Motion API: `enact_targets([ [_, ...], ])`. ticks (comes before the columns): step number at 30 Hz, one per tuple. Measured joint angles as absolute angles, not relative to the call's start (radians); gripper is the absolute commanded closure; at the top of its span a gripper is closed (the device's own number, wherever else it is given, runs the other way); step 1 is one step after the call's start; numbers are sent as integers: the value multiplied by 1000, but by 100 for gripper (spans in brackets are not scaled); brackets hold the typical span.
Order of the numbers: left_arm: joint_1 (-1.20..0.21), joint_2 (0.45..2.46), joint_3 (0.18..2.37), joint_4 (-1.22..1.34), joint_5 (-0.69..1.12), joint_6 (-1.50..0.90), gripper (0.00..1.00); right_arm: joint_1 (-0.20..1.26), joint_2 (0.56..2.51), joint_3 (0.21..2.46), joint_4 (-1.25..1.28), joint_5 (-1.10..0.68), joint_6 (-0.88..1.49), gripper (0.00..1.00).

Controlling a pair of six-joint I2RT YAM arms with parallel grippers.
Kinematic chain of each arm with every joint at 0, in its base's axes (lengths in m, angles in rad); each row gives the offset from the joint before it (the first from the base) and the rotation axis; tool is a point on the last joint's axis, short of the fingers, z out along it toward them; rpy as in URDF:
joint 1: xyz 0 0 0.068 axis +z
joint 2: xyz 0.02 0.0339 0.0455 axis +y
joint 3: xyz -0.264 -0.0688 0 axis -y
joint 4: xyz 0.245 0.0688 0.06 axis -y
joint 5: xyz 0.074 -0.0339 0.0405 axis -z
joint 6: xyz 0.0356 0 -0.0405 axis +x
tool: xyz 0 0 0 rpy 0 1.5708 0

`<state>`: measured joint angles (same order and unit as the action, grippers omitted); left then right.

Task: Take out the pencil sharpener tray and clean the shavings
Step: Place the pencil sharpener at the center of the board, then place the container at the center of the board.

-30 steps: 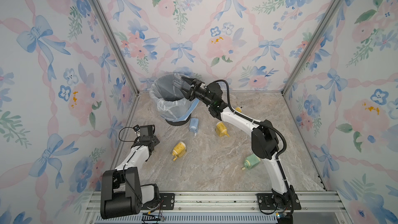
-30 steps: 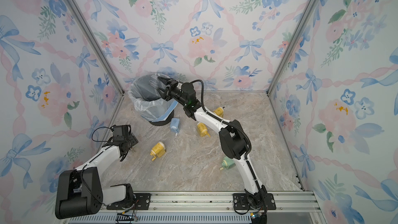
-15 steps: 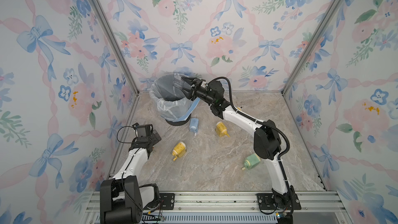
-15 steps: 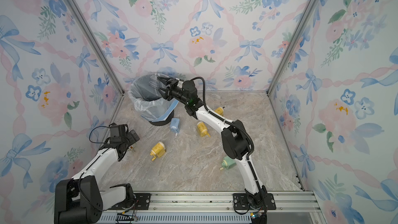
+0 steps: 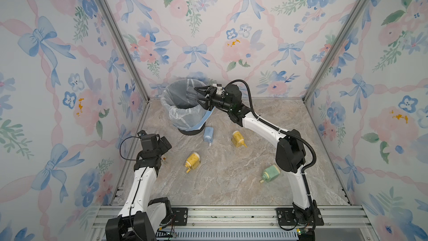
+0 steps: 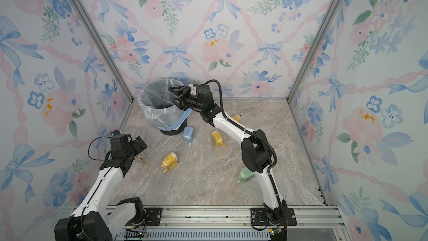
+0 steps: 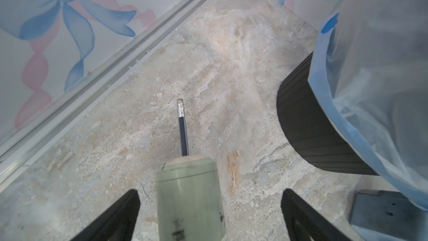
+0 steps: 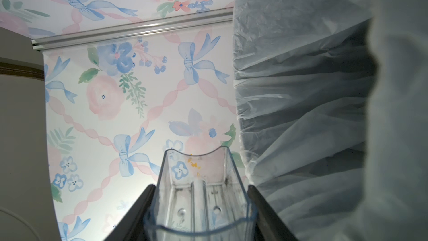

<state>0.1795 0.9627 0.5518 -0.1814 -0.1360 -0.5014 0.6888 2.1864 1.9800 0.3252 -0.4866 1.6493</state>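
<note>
The clear plastic tray [image 8: 199, 195] is clamped between the fingers of my right gripper [image 8: 201, 186], which is shut on it. In both top views the tray [image 5: 191, 93] [image 6: 165, 93] hangs over the mouth of the lined trash bin [image 5: 183, 110], on the right gripper [image 5: 196, 94]. It shows dark smudges inside and no shavings. My left gripper [image 7: 210, 191] stands open low by the left wall, its fingers clear of a pale green pencil sharpener [image 7: 188, 195] lying between them. A dark pencil [image 7: 183, 130] sticks out of that sharpener.
On the marble floor lie a blue sharpener [image 5: 208, 133], three yellow ones [image 5: 238, 137] [image 5: 193, 159] and a green one [image 5: 269, 173]. The bin's black base [image 7: 308, 121] stands close beside the left gripper. The left wall's metal rail [image 7: 111, 70] runs alongside.
My left gripper's jaws have opened wide off the green sharpener, and the left arm's elbow has risen. The right gripper stays over the bin with the tray.
</note>
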Motion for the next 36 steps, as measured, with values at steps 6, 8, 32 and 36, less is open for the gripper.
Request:
enact_targets([
  [6, 179, 909, 552, -182, -121, -490, 2, 687, 2117, 1957, 207, -495, 1478, 57],
  [8, 179, 897, 552, -182, -102, -491, 2, 687, 2094, 1957, 164, -495, 1414, 57],
  [32, 132, 815, 552, -123, 102, -499, 2, 741, 1454, 1277, -215, -166, 486, 52],
  [36, 125, 819, 552, -118, 123, -501, 2, 797, 1374, 1169, -206, -65, 429, 52],
])
